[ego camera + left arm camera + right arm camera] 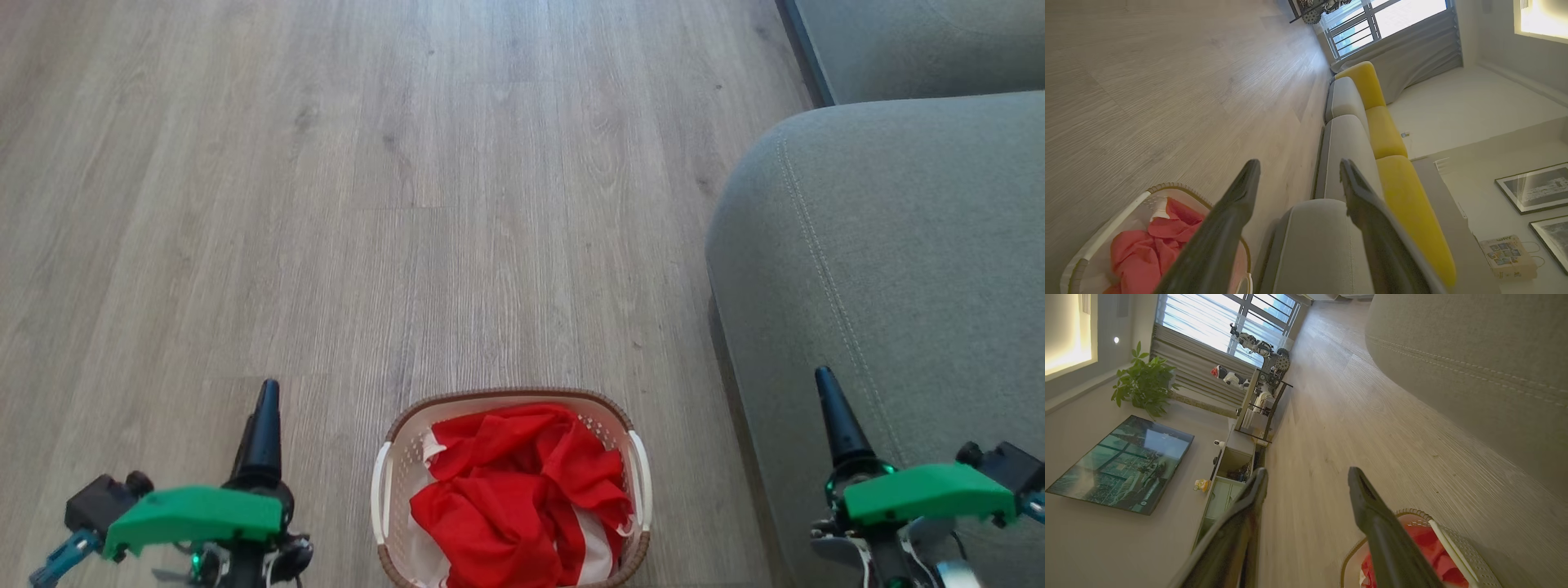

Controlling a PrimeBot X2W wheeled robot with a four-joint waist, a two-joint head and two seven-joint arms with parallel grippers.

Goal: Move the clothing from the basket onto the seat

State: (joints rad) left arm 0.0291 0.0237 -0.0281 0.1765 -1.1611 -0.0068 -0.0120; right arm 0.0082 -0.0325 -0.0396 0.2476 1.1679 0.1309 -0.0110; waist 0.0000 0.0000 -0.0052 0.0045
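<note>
The basket (506,397), cream with a brown rim, stands on the floor at the bottom middle of the head view. Crumpled red clothing (514,490) with white parts fills it. The grey seat (898,245) rises just right of the basket. My left gripper (265,400) hovers left of the basket, and my right gripper (826,384) hovers over the seat's front edge. Both wrist views show wide-apart fingers with nothing between them: the left gripper (1298,167) looks past the basket (1167,188) and clothing (1143,249) along the seat (1331,245); the right gripper (1308,473) looks past the basket (1412,512) and clothing (1429,547) along the floor.
Wood-look floor (408,204) stretches ahead and to the left. Yellow back cushions (1392,134) line the sofa. A TV (1122,465), a low cabinet (1229,465), a plant (1143,379) and a shelf by the window stand along the far wall.
</note>
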